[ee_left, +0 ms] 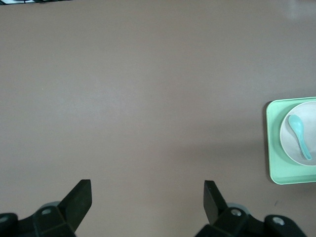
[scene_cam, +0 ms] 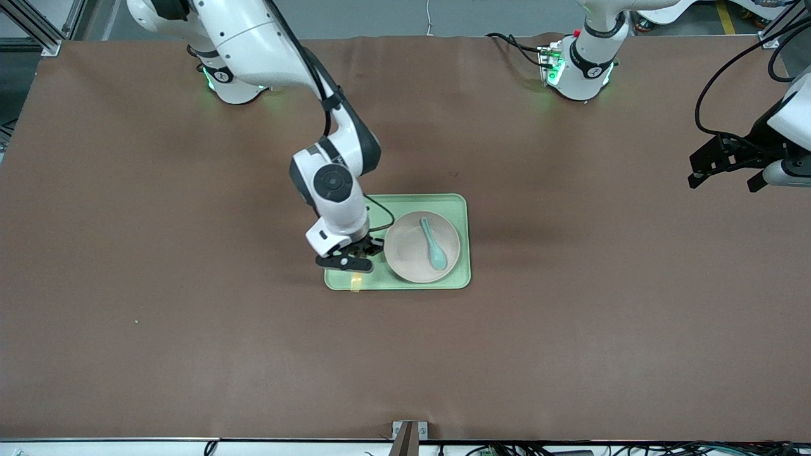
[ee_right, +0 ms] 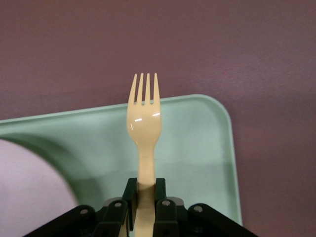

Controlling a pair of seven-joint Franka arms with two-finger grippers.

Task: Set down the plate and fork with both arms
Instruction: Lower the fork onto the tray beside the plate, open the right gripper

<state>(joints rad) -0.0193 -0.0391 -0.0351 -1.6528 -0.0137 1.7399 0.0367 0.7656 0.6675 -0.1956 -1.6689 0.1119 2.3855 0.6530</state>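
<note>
While clamped on the small pale-yellow plastic fork, right gripper hovers over light-green rectangular tray, probably to set it beside round beige plate; left gripper waits wide open, empty, above bare brown bench.

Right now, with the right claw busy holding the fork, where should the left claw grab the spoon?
Grip the spoon by its slim handle, the end pointing toward the robots' bases, coming straight down from above. It lies flat in the plate, bowl end nearer the front camera. The left claw waits open over bare table.
</note>
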